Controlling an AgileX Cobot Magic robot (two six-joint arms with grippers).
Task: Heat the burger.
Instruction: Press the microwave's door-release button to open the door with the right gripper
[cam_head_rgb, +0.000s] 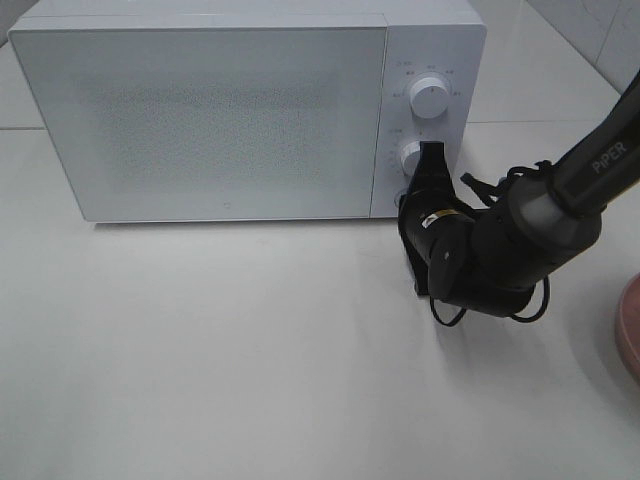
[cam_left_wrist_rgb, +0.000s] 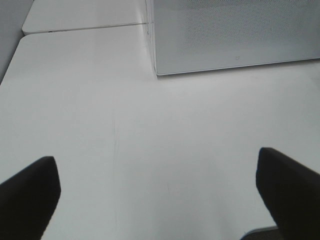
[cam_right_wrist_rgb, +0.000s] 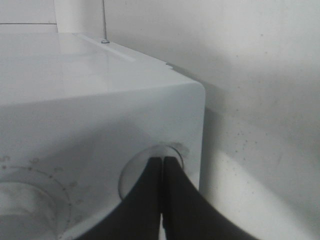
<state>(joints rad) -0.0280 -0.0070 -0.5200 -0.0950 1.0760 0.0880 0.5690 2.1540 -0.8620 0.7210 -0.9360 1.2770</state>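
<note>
The right gripper (cam_right_wrist_rgb: 162, 160), clenched on nothing, pointed its tips straight into the round button (cam_right_wrist_rgb: 131, 176) of the closed microwave (cam_head_rgb: 200, 110), while the left gripper (cam_left_wrist_rgb: 157, 165) hung released, well apart.

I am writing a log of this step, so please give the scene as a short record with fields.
microwave: door closed, stands on table
right gripper: shut, tips at round button on microwave panel
left gripper: open, holds nothing, over table
burger: not in view
plate: pink rim at right edge of high view
</note>
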